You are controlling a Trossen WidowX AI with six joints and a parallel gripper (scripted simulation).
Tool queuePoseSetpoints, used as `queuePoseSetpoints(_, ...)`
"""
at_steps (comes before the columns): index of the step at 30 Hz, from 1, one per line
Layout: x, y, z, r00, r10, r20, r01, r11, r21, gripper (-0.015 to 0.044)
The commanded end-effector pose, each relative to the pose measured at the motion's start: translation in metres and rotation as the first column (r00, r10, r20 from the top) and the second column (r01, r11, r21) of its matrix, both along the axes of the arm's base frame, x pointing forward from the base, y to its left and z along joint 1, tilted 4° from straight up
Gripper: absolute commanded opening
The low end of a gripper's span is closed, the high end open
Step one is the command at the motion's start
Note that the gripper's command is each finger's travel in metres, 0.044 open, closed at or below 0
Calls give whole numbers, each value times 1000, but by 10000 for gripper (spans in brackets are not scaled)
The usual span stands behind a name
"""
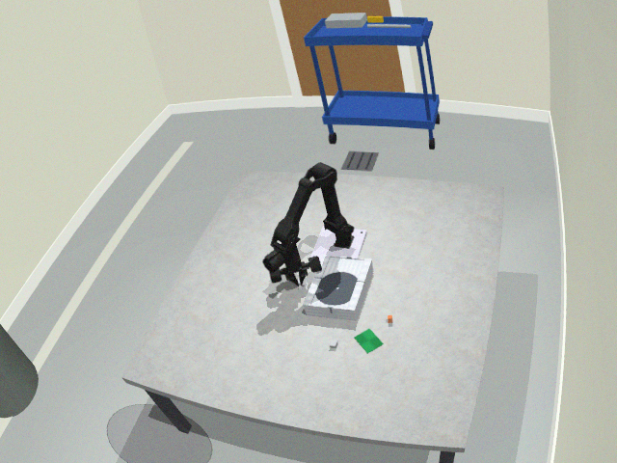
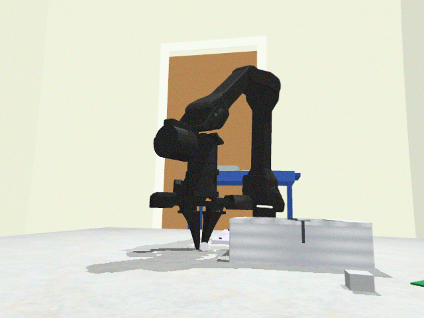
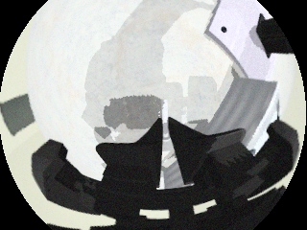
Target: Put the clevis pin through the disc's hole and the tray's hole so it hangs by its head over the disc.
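The steel clevis pin (image 2: 204, 246) (image 3: 165, 109) lies on its side on the table, left of the tray, its round head toward the exterior camera. My gripper (image 1: 300, 285) (image 2: 201, 247) (image 3: 164, 121) points down at table height with its fingertips closed on the pin. The pin's shank shows as a thin pale bar between and beyond the tips in the wrist view. The steel tray (image 1: 333, 262) (image 2: 267, 242) (image 3: 246, 103) stands close to the right of my gripper. The dark disc (image 1: 343, 295) lies flat in it, its small middle hole visible. The tray's pin hole cannot be told apart.
A small grey block (image 1: 333, 344) (image 2: 359, 281) lies in front of the tray. A green square (image 1: 368, 340) and a small orange cube (image 1: 389, 318) lie to its front right. A pale lilac plate (image 1: 360, 245) (image 3: 240, 40) is under the arm's base, behind the tray.
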State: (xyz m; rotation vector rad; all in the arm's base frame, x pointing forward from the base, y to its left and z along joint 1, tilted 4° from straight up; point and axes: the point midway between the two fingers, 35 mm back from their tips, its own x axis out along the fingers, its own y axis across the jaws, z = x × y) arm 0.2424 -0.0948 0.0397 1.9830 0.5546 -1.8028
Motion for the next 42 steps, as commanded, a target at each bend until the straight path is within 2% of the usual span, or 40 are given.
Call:
queuePoseSetpoints(1,0,-1,12,1000,-1,4,1,1000,-2,0)
queuePoseSetpoints(27,-5,-2,68,1000,0,5,0,1000,-3,0)
queuePoseSetpoints(36,-6,-1,64,1000,1,-8,-1,1000,2,0)
queuePoseSetpoints(42,-6,-1,64,983,184,-4,-184,983,-13,0)
